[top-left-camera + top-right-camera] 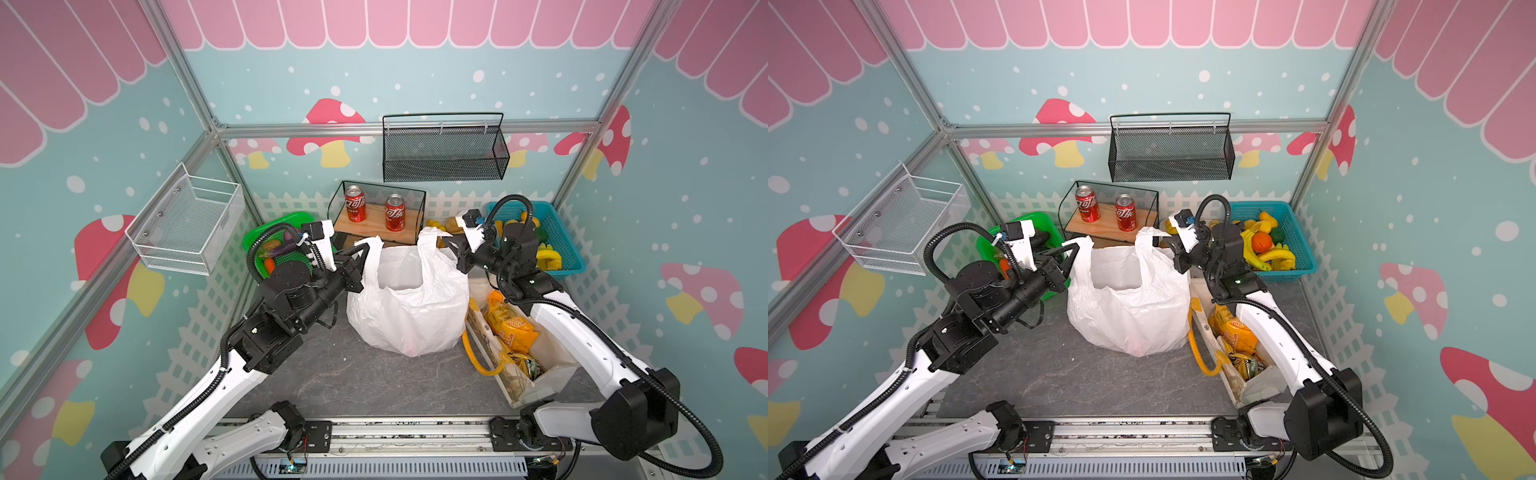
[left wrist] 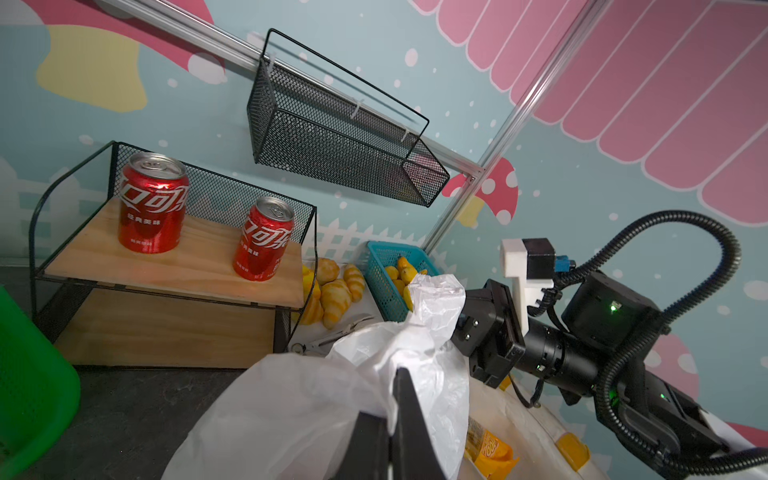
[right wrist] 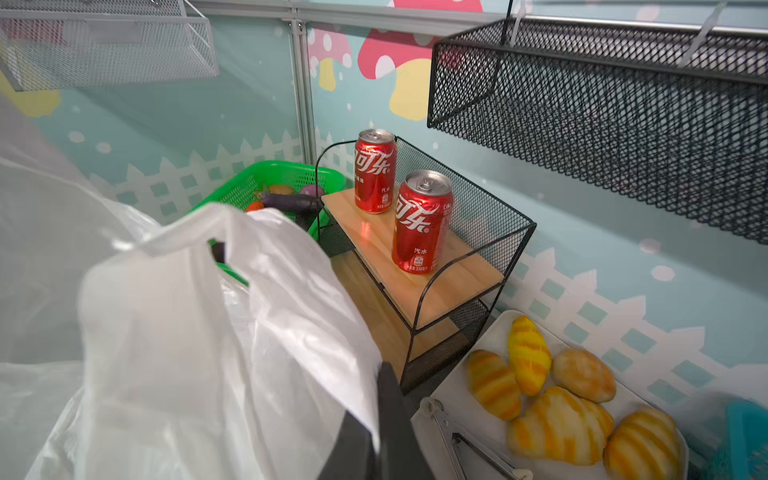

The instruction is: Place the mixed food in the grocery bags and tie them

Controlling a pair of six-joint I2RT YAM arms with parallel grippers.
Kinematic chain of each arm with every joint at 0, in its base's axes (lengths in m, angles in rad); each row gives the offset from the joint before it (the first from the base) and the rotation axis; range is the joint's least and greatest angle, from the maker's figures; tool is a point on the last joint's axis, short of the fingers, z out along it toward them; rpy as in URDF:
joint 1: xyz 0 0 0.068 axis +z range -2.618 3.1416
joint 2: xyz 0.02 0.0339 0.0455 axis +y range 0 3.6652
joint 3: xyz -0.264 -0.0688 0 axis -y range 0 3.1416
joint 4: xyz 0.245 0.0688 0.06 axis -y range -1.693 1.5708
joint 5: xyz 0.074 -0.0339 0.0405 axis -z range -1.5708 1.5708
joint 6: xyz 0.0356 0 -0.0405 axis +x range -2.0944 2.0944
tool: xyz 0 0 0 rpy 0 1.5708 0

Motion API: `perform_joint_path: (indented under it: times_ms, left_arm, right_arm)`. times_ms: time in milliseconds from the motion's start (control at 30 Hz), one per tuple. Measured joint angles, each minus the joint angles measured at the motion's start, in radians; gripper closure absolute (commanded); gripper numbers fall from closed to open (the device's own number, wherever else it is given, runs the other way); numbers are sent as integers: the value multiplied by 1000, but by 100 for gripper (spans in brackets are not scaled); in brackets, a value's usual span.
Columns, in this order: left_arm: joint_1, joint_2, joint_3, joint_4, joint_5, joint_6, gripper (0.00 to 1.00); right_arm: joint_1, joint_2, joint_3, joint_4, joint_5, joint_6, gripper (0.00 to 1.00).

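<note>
1. Top views: thin white plastic carrier bag [image 1: 407, 316] stands mid grey table [image 1: 332, 374], mouth open, untied.
2. Grip: left gripper [image 1: 366, 249] is clamped on left loop handle [image 1: 376, 244]; right gripper [image 1: 444, 242] is clamped on right loop handle [image 1: 430, 237].
3. Cream fabric tote [image 1: 552, 374], along the right edge, holds yellow-orange snack packets [image 1: 509, 328]; untied.
4. Toy vegetables [image 3: 291, 200] lie in green plastic basket [image 1: 299, 217], far left corner. Judgement: tying both bags outstanding.

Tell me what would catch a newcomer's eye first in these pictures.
The white plastic bag stands open in the middle of the table, with the left claw and the right claw each pinching one of its handles from opposite sides. Behind it, two red cans stand upright on a small wooden shelf.
</note>
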Motion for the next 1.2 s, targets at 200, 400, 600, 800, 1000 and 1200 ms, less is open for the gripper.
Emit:
perform_joint_path:
  times_ms: [200,400,600,800,1000,1200]
  left_arm:
    - [13,-5,-5,45,-5,-68,100]
    - [13,3,-5,64,8,-90,100]
    - [13,24,-5,64,16,-93,100]
    - [13,34,-5,65,16,-90,100]
    - [13,51,-5,64,23,-89,100]
    - [14,51,-5,61,23,-82,100]
  right_arm:
    - [-1,-2,24,-3,91,24,69]
    - [0,-76,14,-5,66,10,50]
    - [0,-259,-18,-84,48,-32,30]
    - [0,-356,-16,-226,-24,-60,27]
    - [0,-396,16,-315,-127,-72,27]
    - [0,-411,22,-336,-202,-70,25]
